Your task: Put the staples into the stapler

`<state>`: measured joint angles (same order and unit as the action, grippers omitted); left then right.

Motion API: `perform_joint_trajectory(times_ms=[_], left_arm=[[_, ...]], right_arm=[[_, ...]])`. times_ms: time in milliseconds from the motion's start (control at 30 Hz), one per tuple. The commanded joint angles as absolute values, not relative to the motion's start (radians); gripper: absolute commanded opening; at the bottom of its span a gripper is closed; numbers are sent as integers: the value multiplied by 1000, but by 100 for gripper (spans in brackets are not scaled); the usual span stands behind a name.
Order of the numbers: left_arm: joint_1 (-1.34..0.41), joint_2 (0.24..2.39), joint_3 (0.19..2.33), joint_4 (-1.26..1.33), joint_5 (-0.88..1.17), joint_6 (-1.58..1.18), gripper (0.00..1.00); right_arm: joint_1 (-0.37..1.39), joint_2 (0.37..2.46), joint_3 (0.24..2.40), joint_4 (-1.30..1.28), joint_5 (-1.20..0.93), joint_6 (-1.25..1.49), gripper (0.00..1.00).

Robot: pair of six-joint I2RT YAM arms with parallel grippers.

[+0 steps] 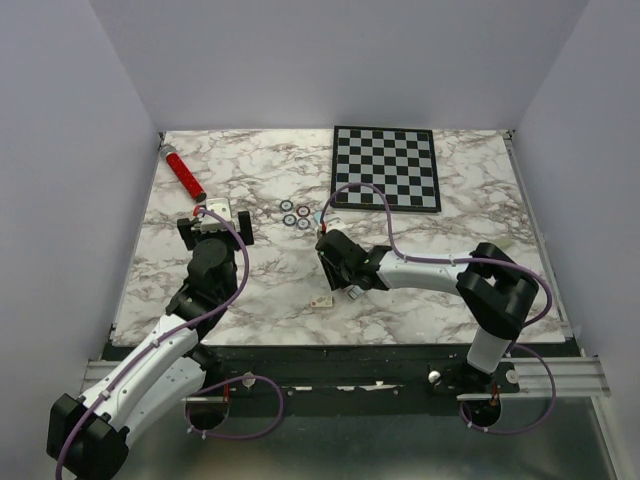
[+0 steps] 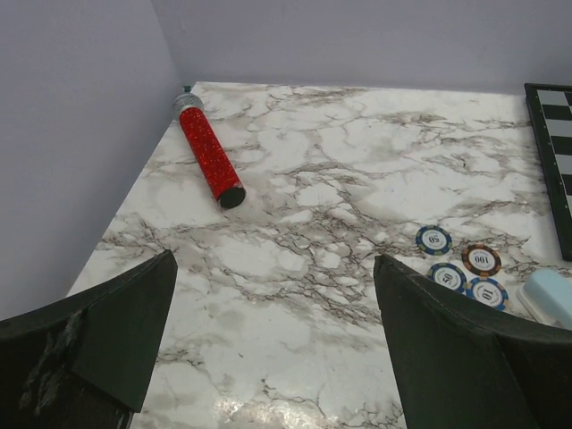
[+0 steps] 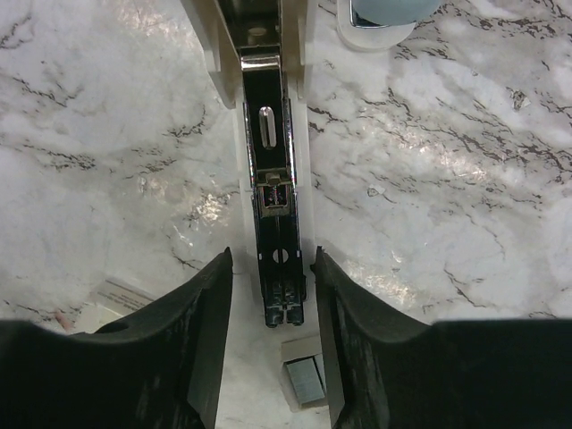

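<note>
The stapler [image 3: 273, 179] lies opened on the table, its metal channel facing up on the white base. Its whitish top [image 3: 389, 11] is swung away at the far end. In the top view the stapler [image 1: 319, 216] sticks out beyond my right gripper [image 1: 328, 243]. My right gripper [image 3: 273, 259] is open and its fingers straddle the near end of the channel. The staples [image 3: 307, 380], a small silvery grey strip, lie loose just behind the channel's end, against the right finger and apart from the left one. My left gripper [image 2: 274, 259] is open and empty over bare marble; it also shows in the top view [image 1: 215, 222].
A small cream box [image 1: 321, 303] lies near the front edge. Several poker chips [image 1: 295, 213] lie left of the stapler, and also show in the left wrist view [image 2: 465, 266]. A red glitter tube [image 1: 184, 172] lies at the back left. A chessboard [image 1: 386, 167] lies at the back right.
</note>
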<state>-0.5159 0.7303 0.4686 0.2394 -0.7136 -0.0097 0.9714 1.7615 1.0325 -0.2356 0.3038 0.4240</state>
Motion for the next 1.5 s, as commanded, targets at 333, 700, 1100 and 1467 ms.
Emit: perform_joint_trajectory(times_ms=[333, 700, 1100, 1467], left_arm=[[-502, 730, 483, 233, -692, -54, 99], [-500, 724, 482, 233, -693, -51, 99], [-499, 716, 483, 235, -695, -41, 99], [-497, 718, 482, 236, -696, -37, 99]], right_arm=[[979, 1557, 1066, -446, 304, 331, 61], [914, 1532, 966, -482, 150, 212, 48], [888, 1635, 985, -480, 72, 152, 38], [885, 1672, 997, -480, 87, 143, 34]])
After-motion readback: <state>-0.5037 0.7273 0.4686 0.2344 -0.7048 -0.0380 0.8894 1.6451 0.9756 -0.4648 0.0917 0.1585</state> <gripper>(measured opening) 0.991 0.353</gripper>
